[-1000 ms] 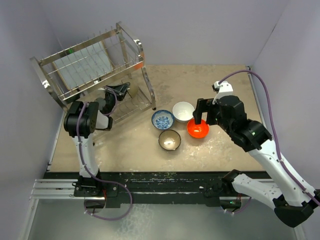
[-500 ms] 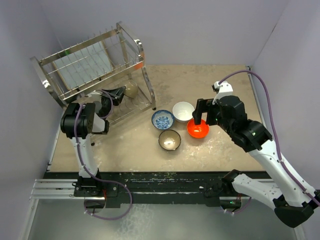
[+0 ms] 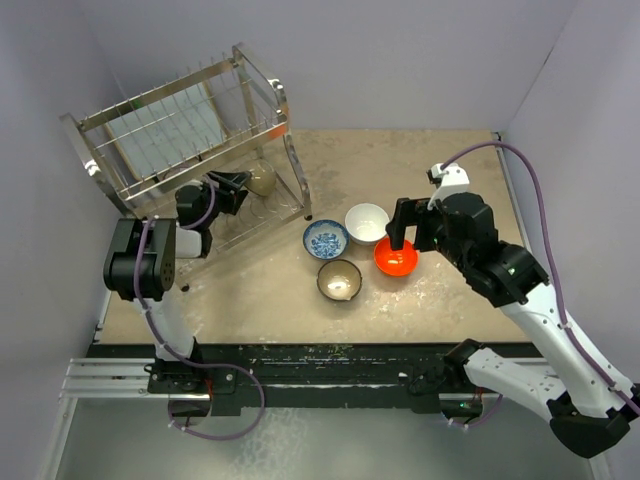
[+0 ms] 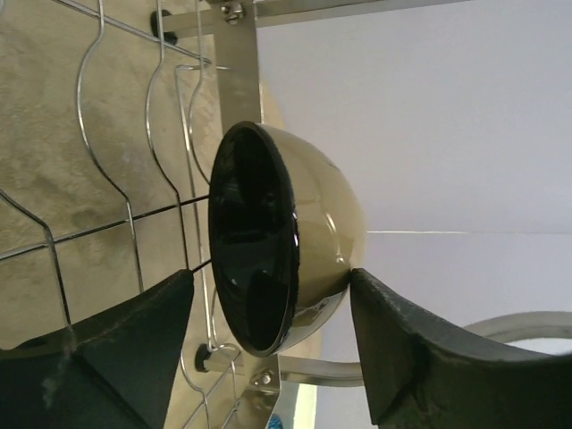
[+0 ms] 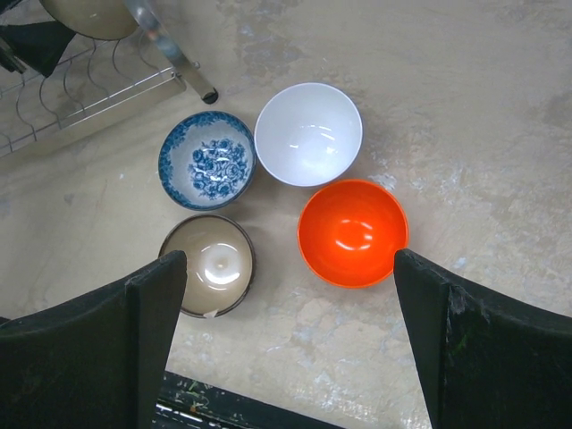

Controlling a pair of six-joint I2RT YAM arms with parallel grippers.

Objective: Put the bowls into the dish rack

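Beige mottled surface (image 3: 250,290): the left pincer (image 4: 273,281) stands apart around the beige bowl (image 4: 313,214), which is propped on edge in the dish rack's (image 3: 180,130) lower tier. This looks like the release step. Next comes a clean withdrawal. The right pincer (image 5: 286,259), spread wide, hovers over the orange bowl (image 5: 352,232) right of the rack.

Pale lavender walls box this scene in on three sides: back wall (image 3: 400,60), left wall (image 3: 40,200), right wall (image 3: 590,120), all plain, all softly and evenly lit. The table (image 3: 450,160) is a mottled beige slab, blotched with paler and darker patches. Along its near edge runs a black strip (image 3: 330,360) flecked with white, and a silver slotted rail (image 3: 105,380) juts out at the left end. Below that lies a dull grey surface (image 3: 330,440).
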